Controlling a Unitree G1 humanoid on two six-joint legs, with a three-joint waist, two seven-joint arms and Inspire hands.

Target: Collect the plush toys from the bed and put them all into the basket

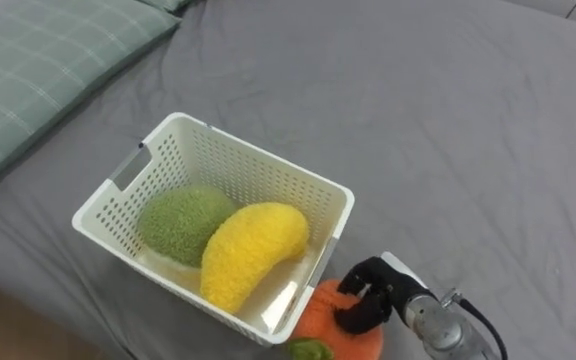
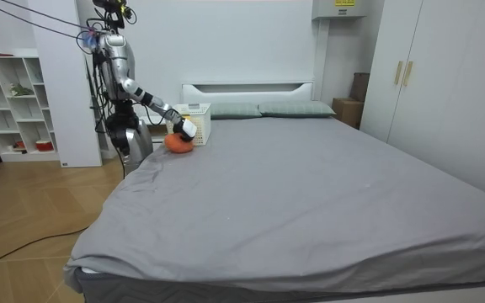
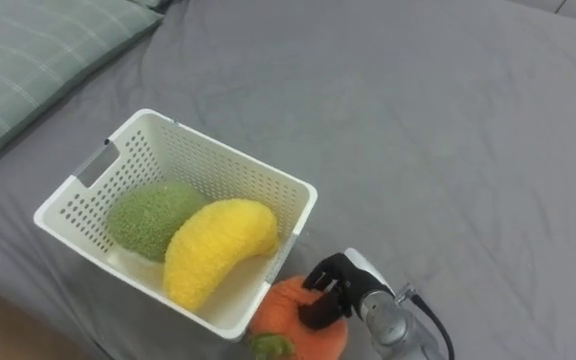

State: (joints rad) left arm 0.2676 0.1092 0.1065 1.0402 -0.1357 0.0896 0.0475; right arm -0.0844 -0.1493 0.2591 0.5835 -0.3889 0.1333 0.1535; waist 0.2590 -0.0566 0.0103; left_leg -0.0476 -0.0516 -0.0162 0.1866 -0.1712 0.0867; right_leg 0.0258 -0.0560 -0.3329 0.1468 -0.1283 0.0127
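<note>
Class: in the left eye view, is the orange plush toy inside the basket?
No, the right hand holds the orange plush toy on the bed, outside the basket.

The bed [image 1: 448,130] was lit softly and evenly, seemingly from overhead, pretty bright all round. Only faint shadows were cast in its folds and beside the basket [image 1: 268,165]. Some glare was caught on the basket's floor.

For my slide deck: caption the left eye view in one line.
The right robot hand grips an orange toy beside a white basket holding a yellow toy and a green toy.
</note>
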